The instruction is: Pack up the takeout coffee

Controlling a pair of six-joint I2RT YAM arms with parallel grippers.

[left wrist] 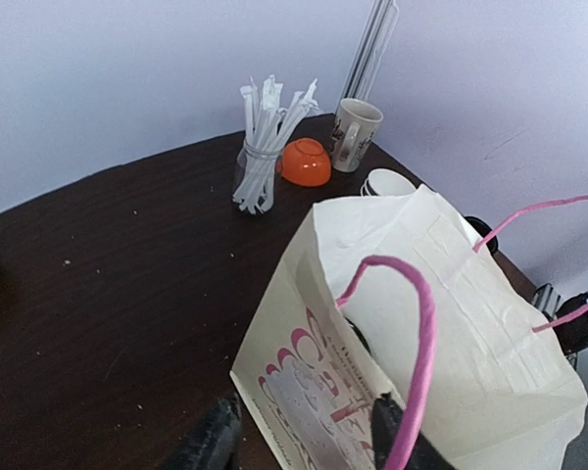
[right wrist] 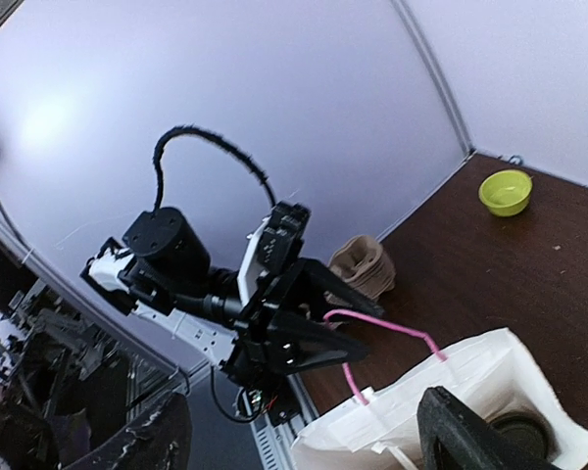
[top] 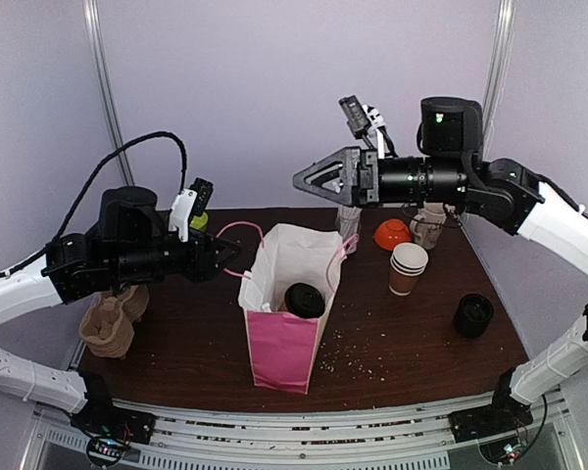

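A takeout coffee (top: 304, 299) with a black lid stands inside the white and pink paper bag (top: 284, 338) at the table's middle. Its lid (right wrist: 519, 431) also shows in the right wrist view, down in the bag's mouth. My left gripper (top: 230, 257) is at the bag's left rim, beside the pink handle (top: 237, 230). In the left wrist view its fingers (left wrist: 211, 441) stand apart, astride the bag's wall (left wrist: 314, 382), gripping nothing. Above the bag my right gripper (top: 309, 181) hangs open and empty, its fingers (right wrist: 470, 436) spread wide.
A stack of lidless brown paper cups (top: 408, 267) stands right of the bag, with black lids (top: 473, 315) farther right. Behind are an orange bowl (top: 392, 233), a cream mug (top: 429, 225) and a jar of straws (left wrist: 260, 176). Brown cup carriers (top: 113, 323) sit left, a green bowl (top: 198, 220) behind them.
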